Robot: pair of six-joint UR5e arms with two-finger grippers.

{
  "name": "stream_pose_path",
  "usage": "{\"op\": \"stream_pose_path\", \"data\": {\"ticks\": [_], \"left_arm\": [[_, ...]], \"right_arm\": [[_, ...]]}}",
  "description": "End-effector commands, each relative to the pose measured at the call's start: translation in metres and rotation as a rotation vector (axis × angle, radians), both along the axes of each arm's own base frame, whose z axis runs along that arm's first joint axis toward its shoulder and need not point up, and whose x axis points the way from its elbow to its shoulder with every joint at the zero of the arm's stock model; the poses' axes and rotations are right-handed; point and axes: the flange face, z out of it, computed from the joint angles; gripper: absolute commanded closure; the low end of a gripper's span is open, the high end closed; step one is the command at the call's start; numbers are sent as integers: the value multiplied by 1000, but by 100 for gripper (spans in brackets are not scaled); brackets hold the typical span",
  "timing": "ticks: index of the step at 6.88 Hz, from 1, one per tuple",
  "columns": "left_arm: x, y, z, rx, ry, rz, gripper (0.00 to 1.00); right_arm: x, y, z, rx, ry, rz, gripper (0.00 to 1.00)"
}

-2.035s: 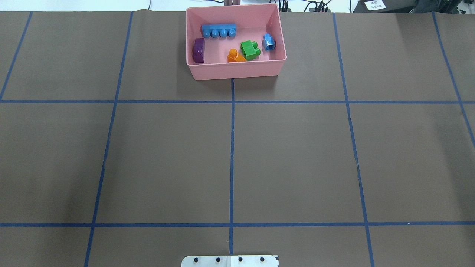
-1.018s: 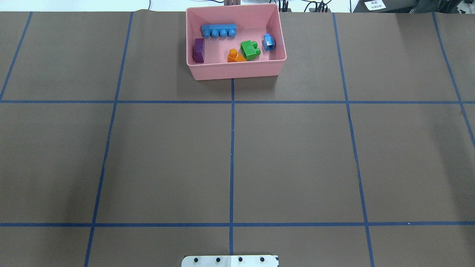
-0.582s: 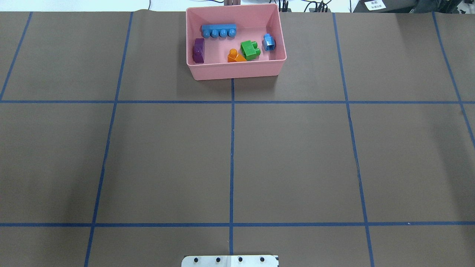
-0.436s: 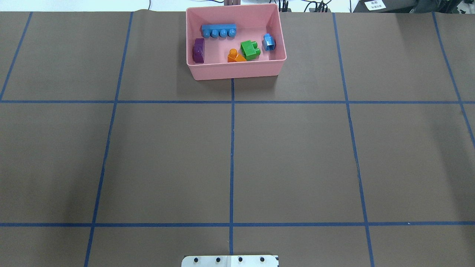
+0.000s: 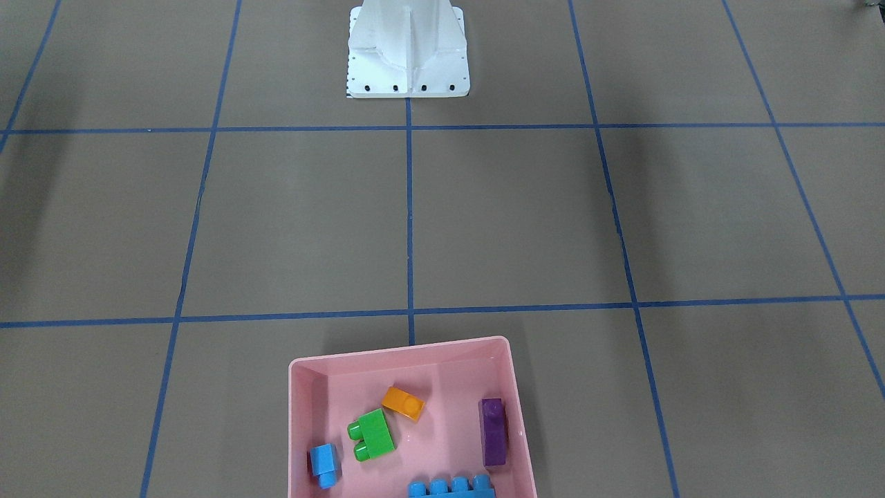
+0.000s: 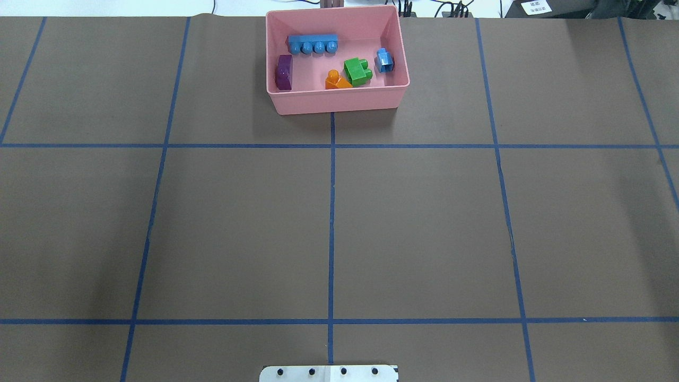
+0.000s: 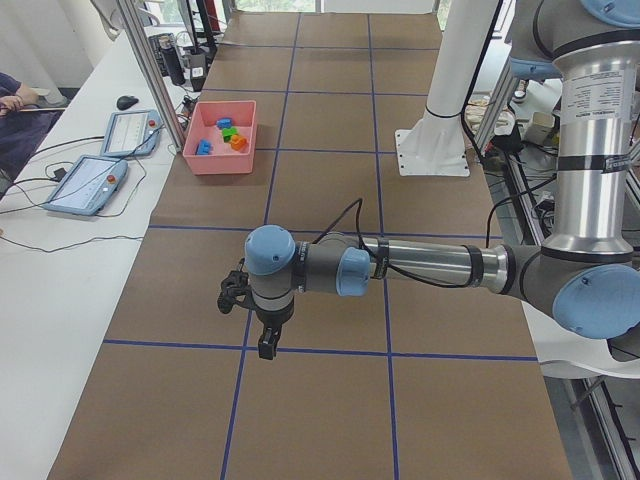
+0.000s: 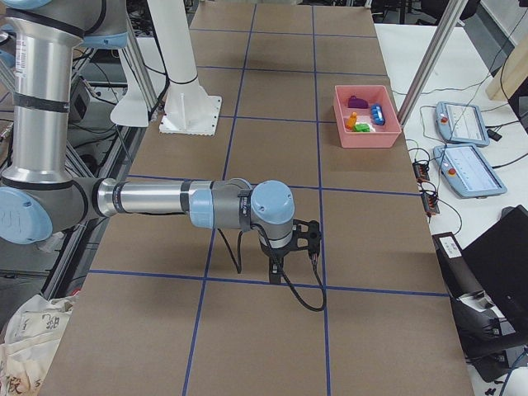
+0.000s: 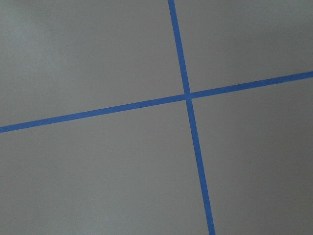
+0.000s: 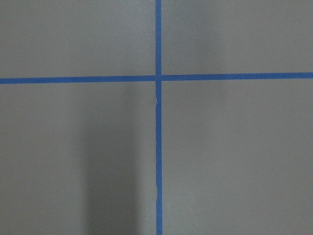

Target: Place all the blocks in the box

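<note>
Holding all five blocks inside the box (image 6: 339, 101), a pink tray sitting at the far middle of the brown surface (image 6: 424, 223) gridded with blue tape (image 6: 331, 212). Lying along the far wall, toward the left: the long blue four-stud block (image 6: 313, 43). Lying against the left wall: the long purple block (image 6: 284, 72). Sitting by the near wall around the middle: the orange block (image 6: 335, 79), with the green two-stud block (image 6: 357, 71) just beside it on the right. Lying near the right wall, apart from the green one: the small light-blue block (image 6: 384, 60). Hanging high over the surface well off to the left of the box, pointing down at a tape line: the left pincer (image 7: 267, 345), on an arm stretching out level. Hanging likewise well off to the right: the right pincer (image 8: 275, 268). Showing up only in the side views, both of them, so cannot tell whether either is spread or pressed together. Catching only tape crossings on brown paper in both wrist views. Standing at the near middle edge: the white robot base (image 6: 329, 373).
</note>
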Motion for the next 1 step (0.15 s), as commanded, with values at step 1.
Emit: {"op": "stream_pose_path", "data": {"ticks": [1], "left_arm": [[0, 0, 0, 1, 0, 0, 0]], "right_arm": [[0, 0, 0, 2, -1, -1, 0]]}}
